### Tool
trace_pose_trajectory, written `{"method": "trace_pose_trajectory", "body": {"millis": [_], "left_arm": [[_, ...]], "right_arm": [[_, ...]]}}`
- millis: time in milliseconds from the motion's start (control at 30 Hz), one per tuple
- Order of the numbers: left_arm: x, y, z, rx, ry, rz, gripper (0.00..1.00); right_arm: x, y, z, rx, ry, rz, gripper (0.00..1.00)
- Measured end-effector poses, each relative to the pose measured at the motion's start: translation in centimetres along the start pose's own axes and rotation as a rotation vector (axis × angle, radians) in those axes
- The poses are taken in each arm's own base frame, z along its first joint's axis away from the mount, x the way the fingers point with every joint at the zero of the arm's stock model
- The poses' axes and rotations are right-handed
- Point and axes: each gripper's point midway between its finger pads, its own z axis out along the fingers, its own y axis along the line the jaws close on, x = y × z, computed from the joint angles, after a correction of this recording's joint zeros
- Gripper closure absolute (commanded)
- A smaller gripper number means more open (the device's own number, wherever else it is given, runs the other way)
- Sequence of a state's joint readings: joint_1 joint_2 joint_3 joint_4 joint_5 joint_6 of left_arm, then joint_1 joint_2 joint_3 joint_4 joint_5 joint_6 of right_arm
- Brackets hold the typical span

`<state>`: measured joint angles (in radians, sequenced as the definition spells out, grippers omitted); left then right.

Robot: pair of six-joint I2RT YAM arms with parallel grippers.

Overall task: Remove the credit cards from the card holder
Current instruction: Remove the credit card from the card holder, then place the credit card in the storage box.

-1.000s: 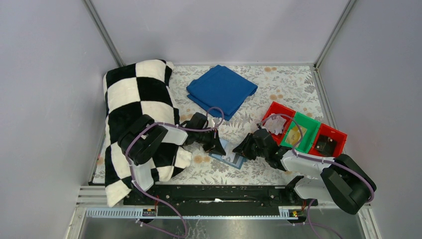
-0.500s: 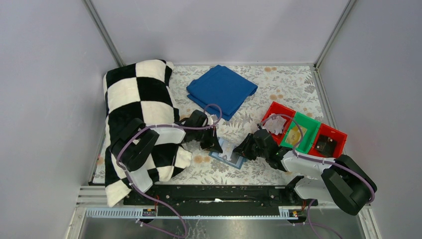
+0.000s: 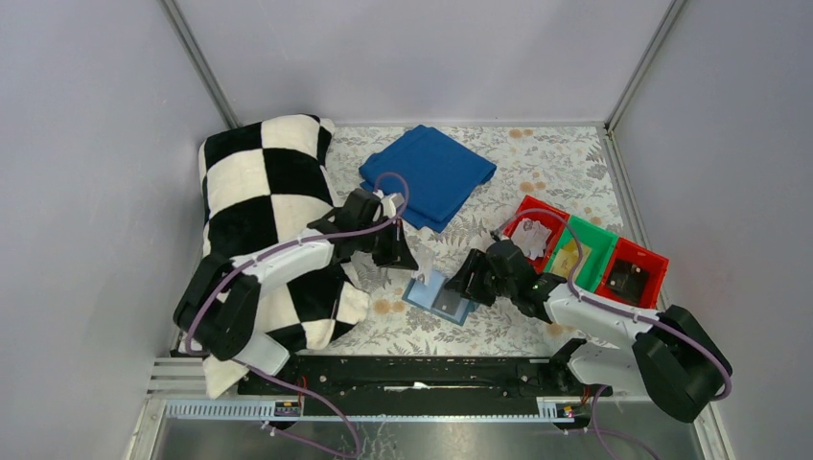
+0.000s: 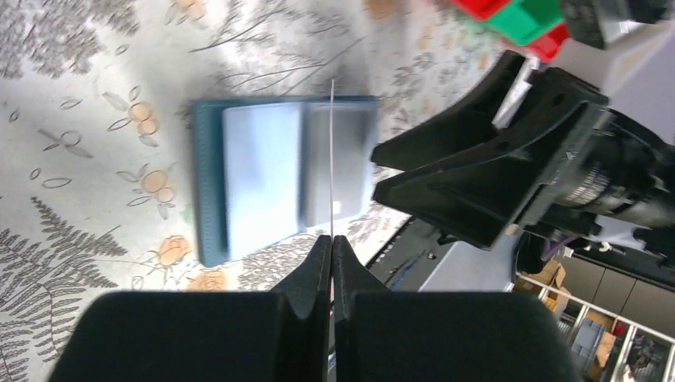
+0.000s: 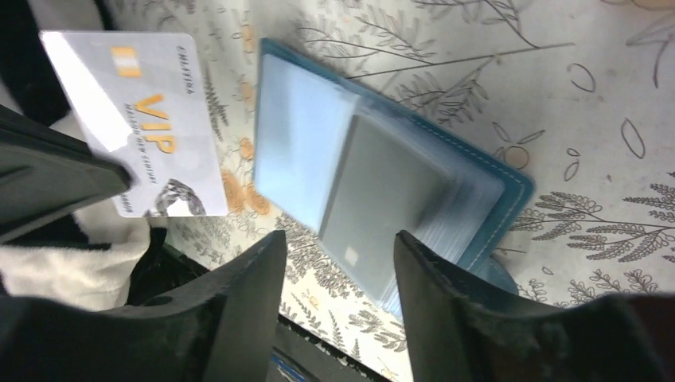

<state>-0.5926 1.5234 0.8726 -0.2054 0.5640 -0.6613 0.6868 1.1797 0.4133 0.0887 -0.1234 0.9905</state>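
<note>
Our left gripper (image 4: 331, 240) pinches one credit card (image 5: 139, 127), lifted clear. The card holder (image 4: 208, 199) lies open below it, under our spread right gripper (image 5: 336, 239), with a grey card (image 5: 382, 207) left inside.

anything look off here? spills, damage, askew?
No spills or damage. One oddity: the checkered blanket sprawls down the table on the left, overhangs its near edge, and the left arm reaches across it. The card holder lies open, with the left end effector holding a VIP card clear of it.
</note>
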Motion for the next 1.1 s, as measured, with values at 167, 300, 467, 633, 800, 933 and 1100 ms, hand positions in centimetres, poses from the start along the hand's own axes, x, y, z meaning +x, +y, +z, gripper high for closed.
{"method": "trace_pose_trajectory", "body": {"millis": [167,300,467,633,800,933,1100], "left_arm": [[-1.4,-3.8,-2.4,0.084,-0.04,0.081,1.0],[-1.6,-5.4,-3.2,0.14,-0.033,0.103,1.0],[-0.8,-5.9,-3.5,0.171,0.008,0.094,1.0],[-0.3,-6.8,-4.3,0.207,0.02,0.079,1.0],[0.2,-8.5,-6.1,0.269,0.002,0.088,1.0],[0.5,-9.3,-6.9,0.302,-0.004,0.096,1.0],[1.0,-9.0,-6.8,0.298,0.011,0.079,1.0]], "right_arm": [[-1.1,3.0,-1.8,-0.101,-0.033,-0.047,0.31],[-1.5,5.7,-3.1,-0.216,-0.041,-0.068,0.3],[-1.9,8.7,-4.6,-0.401,-0.055,-0.06,0.27],[-1.1,9.3,-5.2,-0.512,-0.034,-0.016,0.27],[-0.8,9.7,-5.7,-0.584,-0.035,0.03,0.3],[-1.0,10.7,-6.2,-0.665,-0.041,0.055,0.36],[-1.3,12.1,-7.1,-0.753,-0.043,0.075,0.53]]}}
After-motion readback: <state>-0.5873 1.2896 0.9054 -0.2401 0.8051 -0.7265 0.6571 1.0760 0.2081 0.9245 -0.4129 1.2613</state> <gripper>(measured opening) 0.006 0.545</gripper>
